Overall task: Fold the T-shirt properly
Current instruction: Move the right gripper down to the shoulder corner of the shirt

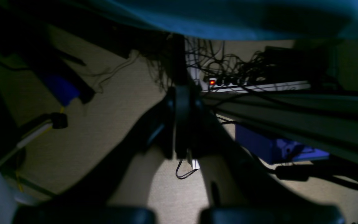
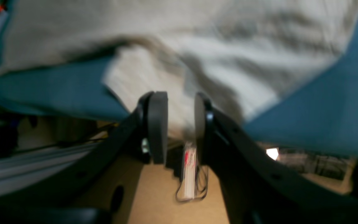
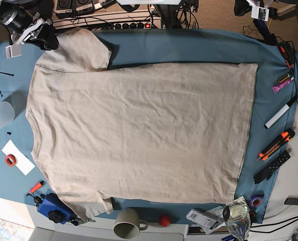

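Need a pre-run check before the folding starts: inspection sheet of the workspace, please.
Surface: blue table cloth, mostly under the shirt.
Job's things: T-shirt lies spread flat, unfolded, lightly wrinkled.
Clutter: mug, red ball, markers, tape roll, plastic cup around the edges.
Grippers: right gripper open at a sleeve; left gripper shut, empty, off the table's edge.
Cables: tangle at a power strip on the floor.
Surroundings: beige floor, blue box.
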{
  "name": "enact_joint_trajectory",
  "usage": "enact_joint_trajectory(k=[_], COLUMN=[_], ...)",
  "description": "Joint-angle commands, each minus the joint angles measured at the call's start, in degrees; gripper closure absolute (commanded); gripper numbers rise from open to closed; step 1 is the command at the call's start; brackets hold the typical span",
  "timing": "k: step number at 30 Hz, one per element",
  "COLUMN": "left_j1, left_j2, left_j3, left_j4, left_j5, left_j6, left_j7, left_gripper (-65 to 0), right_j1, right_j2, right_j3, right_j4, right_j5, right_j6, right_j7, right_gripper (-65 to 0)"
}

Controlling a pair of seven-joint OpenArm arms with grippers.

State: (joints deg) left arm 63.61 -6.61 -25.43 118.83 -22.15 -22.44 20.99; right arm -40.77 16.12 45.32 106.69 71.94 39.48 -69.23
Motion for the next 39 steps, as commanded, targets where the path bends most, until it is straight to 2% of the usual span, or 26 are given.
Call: enact_joint_trajectory(k=[1, 9, 13, 14, 23, 28, 39], left_j1=[1.0, 1.0, 1.0, 1.0, 1.0, 1.0, 0.8], left_j2=[-0.2, -0.1, -0.1, -0.1, -0.1, -0.1, -0.1], left_j3=[-0.2, -0.2, -0.2, -0.2, -0.2, -0.2, -0.2], left_j4=[0.8, 0.8, 0.8, 0.8, 0.8, 0.8, 0.8], left_j5=[-0.6, -0.6, -0.6, -0.6, -0.6, -0.6, -0.6], left_j6=[-0.2, -0.2, -0.2, -0.2, -0.2, -0.2, -0.2], left_j7=[-0.9, -0.8, -0.8, -0.8, -0.9, -0.9, -1.0], left_gripper=[0.0, 0.0, 0.0, 0.0, 0.0, 0.0, 0.0], right_j1=[-0.3, -0.3, -0.4, -0.4, -0.3, 0.2, 1.8], right_j2=[0.4, -1.9, -1.9, -1.9, -2.0, -2.2, -2.2], right_j3=[0.5, 0.5, 0.5, 0.5, 0.5, 0.5, 0.5], right_j4=[-0.3, -1.4, -1.4, -1.4, -1.4, -1.4, -1.5], right_j5=[1.6, 0.0, 0.7, 0.7, 0.7, -0.1, -8.7], right_j6=[0.5, 0.5, 0.5, 0.5, 0.5, 0.5, 0.5], right_j7=[1.3, -0.2, -3.5, -4.3, -7.2, -5.2, 0.3], right_gripper=[-15.8, -16.7, -33.2, -35.2, -35.4, -35.3, -35.3])
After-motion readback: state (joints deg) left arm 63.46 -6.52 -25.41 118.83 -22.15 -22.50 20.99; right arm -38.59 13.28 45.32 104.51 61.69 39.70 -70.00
